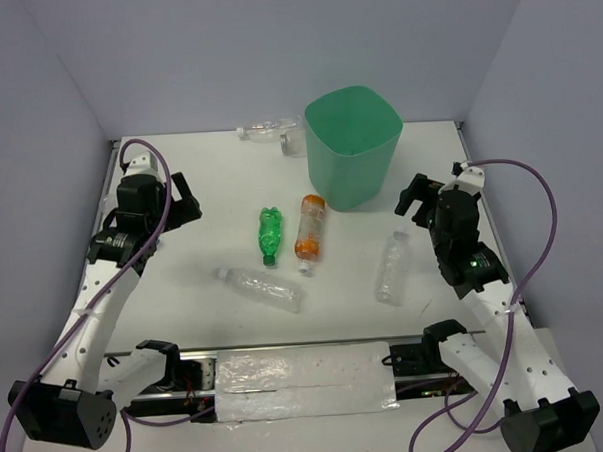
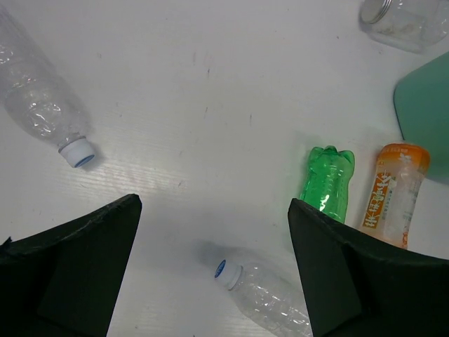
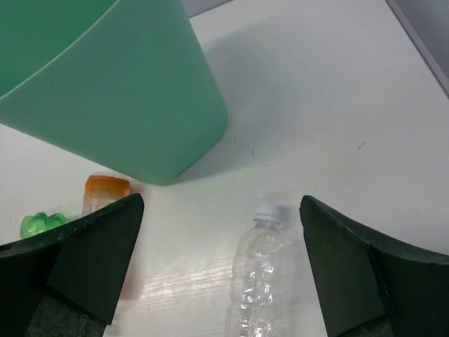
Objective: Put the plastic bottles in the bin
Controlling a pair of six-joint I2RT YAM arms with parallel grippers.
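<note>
Left claw (image 2: 214, 210) wide open, holding nothing, near counter (image 2: 210, 105) left edge; right claw (image 3: 221, 207) wide open, empty, near clear bottle (image 3: 256, 281)

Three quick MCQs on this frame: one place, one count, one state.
1. Relative to the bin, the green bottle lies: A inside; B in front, beside the orange-ended bottle; C behind.
2. Bottles lying nearer the robot than the bin: A two; B six; C four.
3. The left gripper and right gripper are: A open, empty; B shut on bottles; C inside the bin.

B: the top view shows it next to the orange-ended bottle, in front of the bin.
C: green, orange-ended and two clear bottles.
A: both wrist views show fingers spread, gripping nothing.
</note>
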